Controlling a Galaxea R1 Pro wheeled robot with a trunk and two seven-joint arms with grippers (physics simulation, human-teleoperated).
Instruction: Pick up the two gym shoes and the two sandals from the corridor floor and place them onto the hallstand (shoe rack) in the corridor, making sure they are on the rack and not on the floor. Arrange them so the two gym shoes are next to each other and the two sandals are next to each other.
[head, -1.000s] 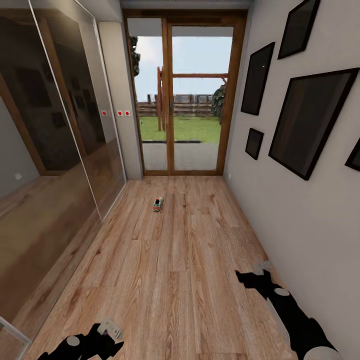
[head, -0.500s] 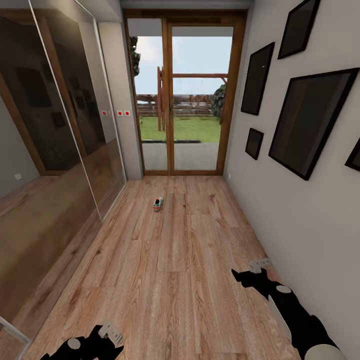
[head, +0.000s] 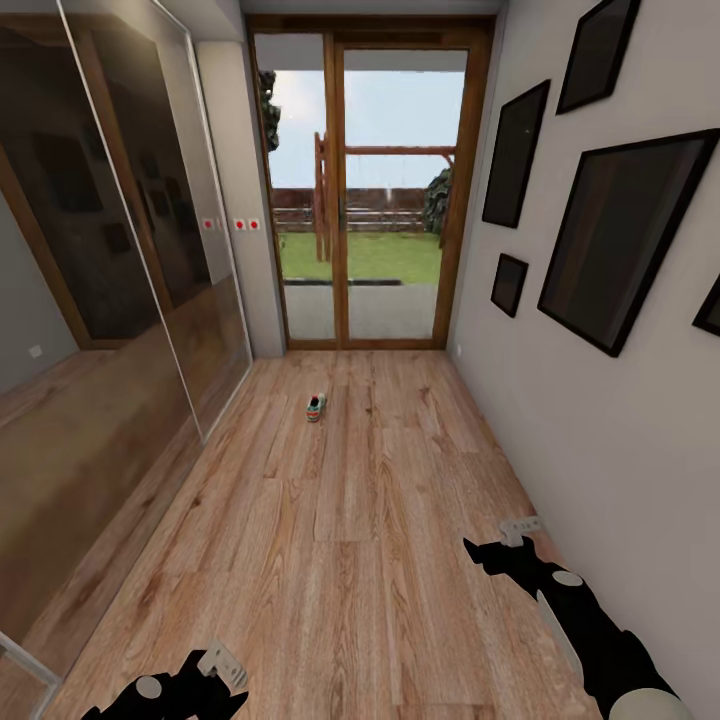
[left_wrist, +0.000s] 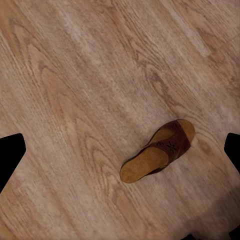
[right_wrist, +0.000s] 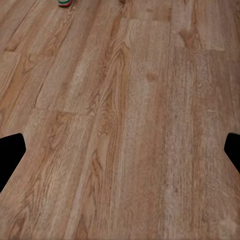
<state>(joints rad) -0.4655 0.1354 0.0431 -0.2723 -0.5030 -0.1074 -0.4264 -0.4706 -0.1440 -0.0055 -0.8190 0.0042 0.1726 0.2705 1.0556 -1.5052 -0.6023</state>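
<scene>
Looking down a corridor toward a glass door (head: 365, 190), wood floor (head: 340, 560) all the way. Still the hunting-and-approach stage by the look of it, nothing picked up, no rack to be seen from here.

One gym shoe (head: 316, 407) sitting way out ahead of both grippers, roughly centre of the hall, near the door end. Also poking in at the far edge of the right wrist view (right_wrist: 64, 2), well beyond the right gripper (head: 505, 540), plain planks in between.

One sandal (left_wrist: 159, 156) lying flat on the floor under the left gripper (head: 215, 668), between the fingers, somewhat right of centre, strap up, footbed showing. Well apart from the dark finger edges.

Left gripper: spread wide, empty. Right gripper: same, wide and holding nothing.

Best guess for next: shift the left arm over so the sandal sits centred between the fingers, drop down, pinch across the strap. Alternatively roll forward for the shoe. Other shoe and other sandal not spotted.
</scene>
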